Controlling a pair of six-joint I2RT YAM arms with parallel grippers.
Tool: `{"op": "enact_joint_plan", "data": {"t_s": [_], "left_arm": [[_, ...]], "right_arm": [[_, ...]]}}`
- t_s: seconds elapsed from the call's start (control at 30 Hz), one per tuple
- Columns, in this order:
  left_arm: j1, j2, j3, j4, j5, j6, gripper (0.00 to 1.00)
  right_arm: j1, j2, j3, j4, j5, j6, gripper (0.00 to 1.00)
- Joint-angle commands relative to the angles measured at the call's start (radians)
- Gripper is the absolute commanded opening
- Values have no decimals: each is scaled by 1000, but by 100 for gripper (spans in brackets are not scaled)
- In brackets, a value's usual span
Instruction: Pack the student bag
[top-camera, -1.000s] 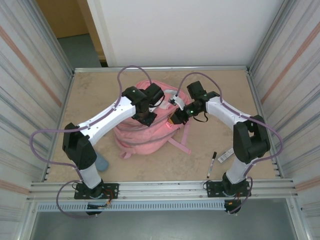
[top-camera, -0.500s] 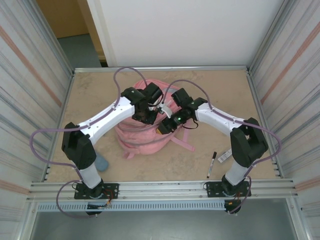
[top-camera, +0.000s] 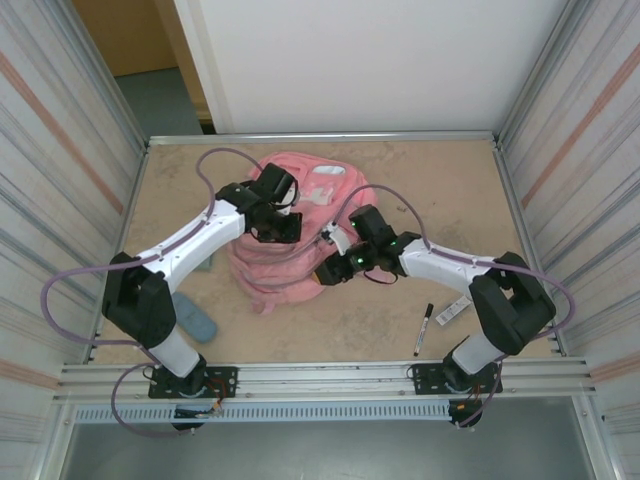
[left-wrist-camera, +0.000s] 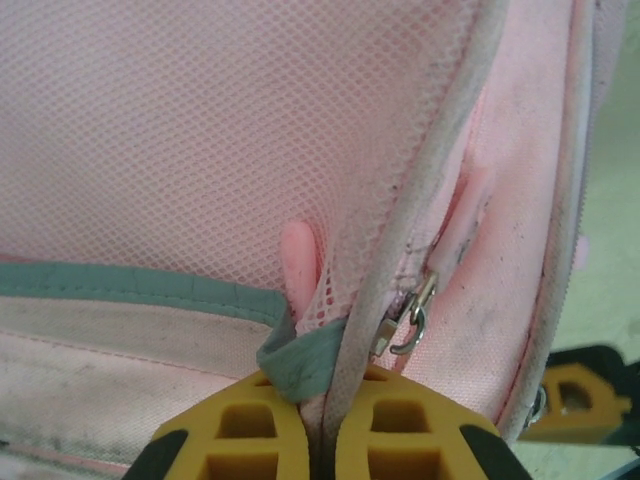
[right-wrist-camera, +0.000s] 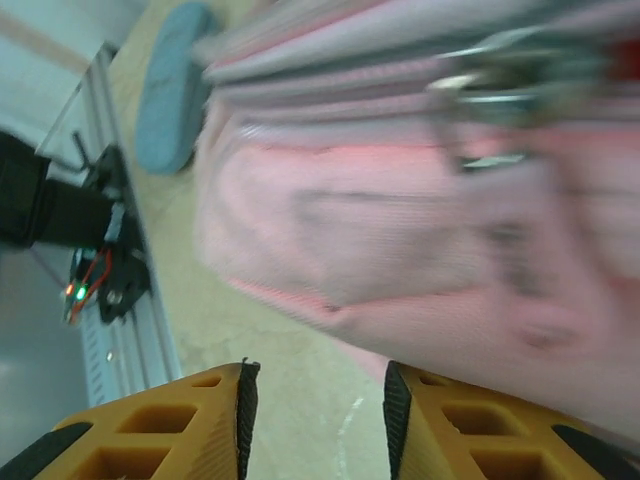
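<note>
- Around the middle of the bench (top-camera: 450, 200), the student bag (top-camera: 262, 278) now lies further toward the upper left of the top view than a second ago, and its white patch (top-camera: 327, 186) is uncovered.
- My left arm has turned its end effector nearly in place. My left end effector (top-camera: 283, 228) is clamped on the bag's grey-trimmed seam, just beside a zipper pull (left-wrist-camera: 408, 318) in the left wrist view.
- My right arm has dropped lower and stretched leftward, with the forearm nearly level across the frame.
- My right end effector (top-camera: 332, 272) sits close beside the bag's lower right edge. Its jaws have parted and stand apart, with bare bench between them.
- A marker (top-camera: 424, 328) lies unmoved at lower right.
</note>
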Motion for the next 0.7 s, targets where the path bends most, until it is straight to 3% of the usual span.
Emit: {"op": "enact_joint_plan", "data": {"t_s": [0.0, 0.07, 0.13, 0.27, 0.33, 0.43, 0.67], "left_arm": [[3, -64, -9, 108, 66, -6, 0], [5, -67, -12, 109, 80, -10, 0], [3, -68, -11, 117, 108, -9, 0], [4, -56, 2, 129, 138, 3, 0], [4, -49, 17, 121, 156, -2, 0], [3, -44, 25, 121, 185, 3, 0], [3, -49, 19, 124, 203, 3, 0]], "right_arm": [[-52, -106, -19, -10, 199, 121, 40], [-62, -186, -38, -55, 351, 160, 42], [-55, -267, -68, -64, 421, 125, 44], [-57, -380, -168, 58, 399, 1, 53], [-89, -379, -139, 34, 302, 3, 56], [-99, -314, -81, -5, 192, -57, 56], [-50, -140, 13, -2, 186, -221, 53]]}}
